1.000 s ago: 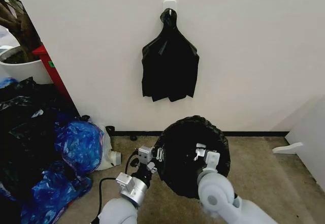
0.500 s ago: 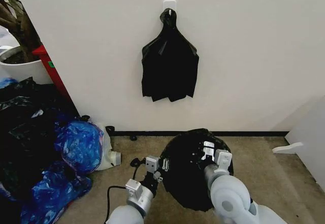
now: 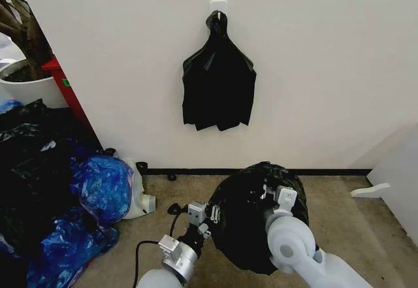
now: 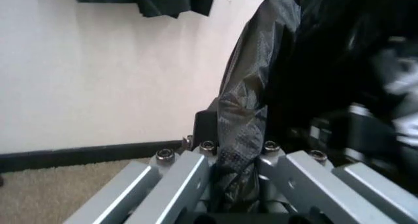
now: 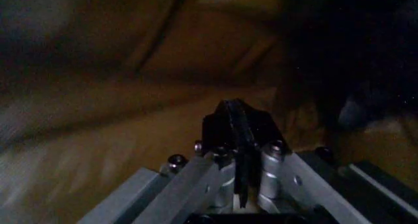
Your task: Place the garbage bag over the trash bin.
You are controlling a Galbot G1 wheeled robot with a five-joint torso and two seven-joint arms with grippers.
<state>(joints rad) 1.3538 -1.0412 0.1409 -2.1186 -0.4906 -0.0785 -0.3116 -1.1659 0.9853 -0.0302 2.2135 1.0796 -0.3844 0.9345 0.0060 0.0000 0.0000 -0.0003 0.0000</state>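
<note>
Tan carpet [image 3: 339, 209] runs up to a white wall [image 3: 326, 59]; a flat black bunch [image 3: 218, 82] hangs on the wall; blue bags [image 3: 98, 187] lie in a heap by the robot's left. Both grippers hold the bag [image 3: 251, 216] well above the carpet; the left gripper [image 3: 208, 215] pinches its left edge; the right gripper [image 3: 273, 195] is clamped on its plastic.

White wall [image 3: 313, 72], beige carpet [image 3: 346, 216], black baseboard [image 3: 326, 172]
</note>
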